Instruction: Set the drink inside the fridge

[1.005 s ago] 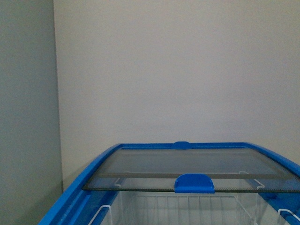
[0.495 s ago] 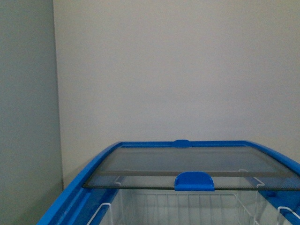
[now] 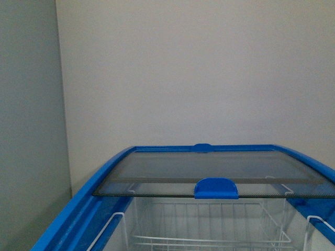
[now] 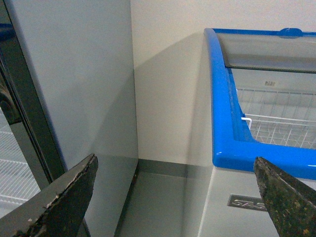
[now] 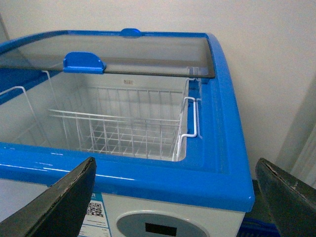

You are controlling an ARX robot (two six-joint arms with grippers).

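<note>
White chest fridge with glossy blue rim (image 5: 217, 163) nearest both wrist cameras. Right gripper (image 5: 175, 197) and left gripper (image 4: 175, 197): worn dark fingers spread apart, empty. Front shows QR sticker (image 5: 91, 210), embossed nameplate (image 4: 245, 202) unreadable. Inside, white wire basket (image 5: 123, 131); beyond, smoky sliding glass lid (image 3: 209, 175), rounded blue handle (image 3: 216, 188). Drink not visible.

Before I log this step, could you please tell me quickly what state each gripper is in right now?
Left gripper: open, holding nothing, beside the chest freezer.
Right gripper: open, holding nothing, in front of the freezer's wire basket.
</note>
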